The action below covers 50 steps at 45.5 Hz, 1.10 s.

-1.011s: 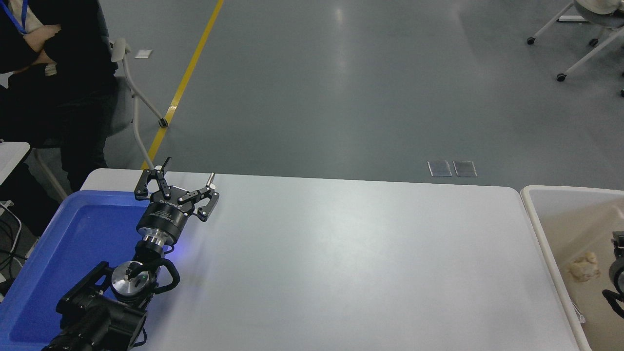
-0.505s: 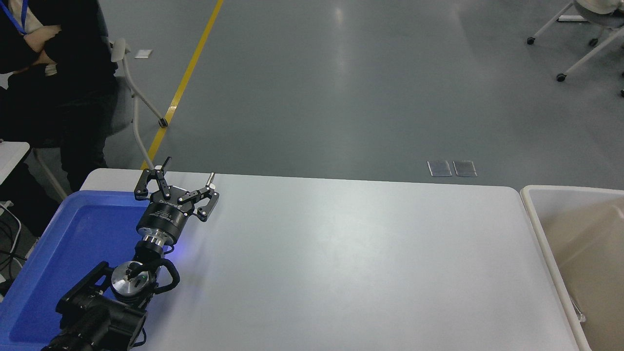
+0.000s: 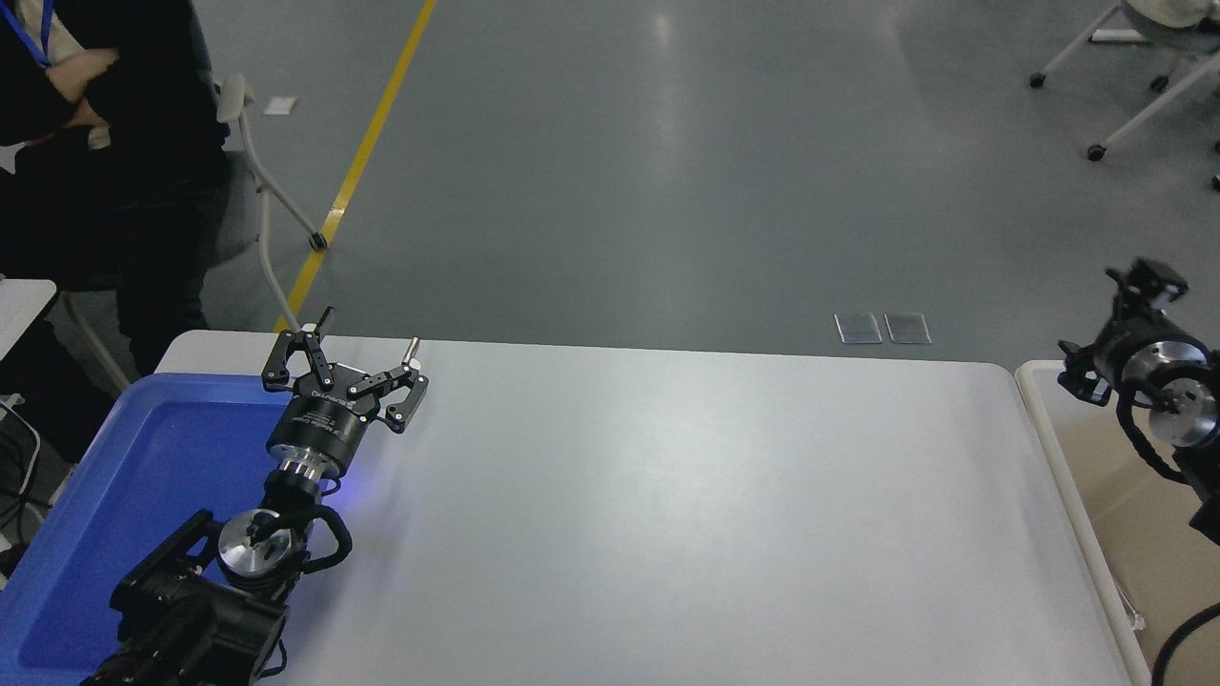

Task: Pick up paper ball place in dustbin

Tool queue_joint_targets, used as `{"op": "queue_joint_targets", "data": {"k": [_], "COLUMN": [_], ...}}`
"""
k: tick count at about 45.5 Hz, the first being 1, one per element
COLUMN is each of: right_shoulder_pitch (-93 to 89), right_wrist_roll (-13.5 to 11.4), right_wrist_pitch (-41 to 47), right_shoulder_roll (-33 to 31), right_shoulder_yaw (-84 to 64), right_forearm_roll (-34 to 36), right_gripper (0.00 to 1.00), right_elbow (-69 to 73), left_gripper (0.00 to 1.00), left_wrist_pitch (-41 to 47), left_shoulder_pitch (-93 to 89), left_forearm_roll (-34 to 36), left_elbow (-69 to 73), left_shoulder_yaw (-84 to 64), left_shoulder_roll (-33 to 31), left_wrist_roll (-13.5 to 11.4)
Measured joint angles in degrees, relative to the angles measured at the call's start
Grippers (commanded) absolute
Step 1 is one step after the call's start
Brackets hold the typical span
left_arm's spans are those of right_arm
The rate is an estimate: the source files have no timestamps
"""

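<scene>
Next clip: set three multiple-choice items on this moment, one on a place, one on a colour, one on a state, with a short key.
1. Where is the dustbin?
A. off the table's right end
B. on the blue tray
C. at the far left

2. What colour is the tray?
A. red
B. blue
C. green

3. How is the left gripper?
A. shut on a ball
B. out of view
C. open, holding nothing

Key: 1 A, its pale rim borders the table there; 2 B, bright blue plastic; 3 C, fingers spread with nothing between.

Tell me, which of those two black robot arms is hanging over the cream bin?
The right arm, at the picture's right edge above the dustbin. The left arm sits beside the blue tray, across the table.
</scene>
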Motion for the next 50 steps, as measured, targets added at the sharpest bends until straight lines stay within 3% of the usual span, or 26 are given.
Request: {"op": "queue_joint_targets", "data": {"k": [24,50], "right_shoulder_pitch": [-8.4,-17.1], "right_wrist_roll": [0.2,0.2], "right_wrist_pitch": [16.0,22.1], "right_shoulder_roll": [7.8,10.7], "right_shoulder_yaw": [11.1,20.4], "right_forearm_roll": [0.4,0.4], "right_gripper": [1.0,1.0], "right_elbow": [6.2,6.5], "left_gripper": [0.99,0.99], "left_wrist_pitch": [0.0,0.0], "left_shoulder_pitch": [0.0,0.0], "left_forearm_roll": [0.0,0.0], "left_elbow": [0.0,0.0], "left_shoulder_yaw": [0.0,0.0], "left_shoulder_roll": [0.0,0.0], "left_wrist_roll": [0.0,0.0]}}
